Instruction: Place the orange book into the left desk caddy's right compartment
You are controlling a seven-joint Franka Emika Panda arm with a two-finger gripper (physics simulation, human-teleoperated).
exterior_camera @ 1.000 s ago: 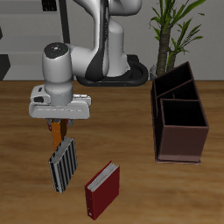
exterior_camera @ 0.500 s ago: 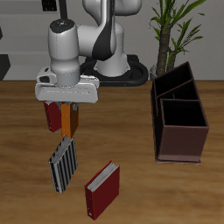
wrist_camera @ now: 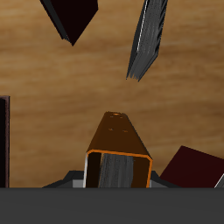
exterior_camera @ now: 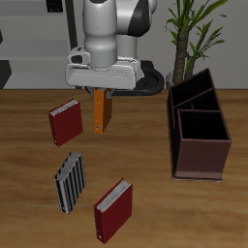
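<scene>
My gripper [exterior_camera: 102, 93] is shut on the orange book [exterior_camera: 102, 112], which hangs upright below it, lifted clear of the table. In the wrist view the orange book [wrist_camera: 117, 156] shows end-on between the fingers, its page edge visible. The left desk caddy [exterior_camera: 199, 127] is a long dark maroon-brown box with several compartments, standing at the far side of the table from the books, beside the plant. The gripper is well apart from the caddy, roughly level with its back section.
A dark red book [exterior_camera: 65, 122] lies beside the gripper. A black-and-white striped book [exterior_camera: 70, 181] and another dark red book [exterior_camera: 113, 209] lie nearer the table's front edge. A potted plant [exterior_camera: 189, 34] stands behind the caddy.
The gripper has risen and moved toward the caddy with the orange book, uncovering the dark red book that it hid before. The other books have not moved.
</scene>
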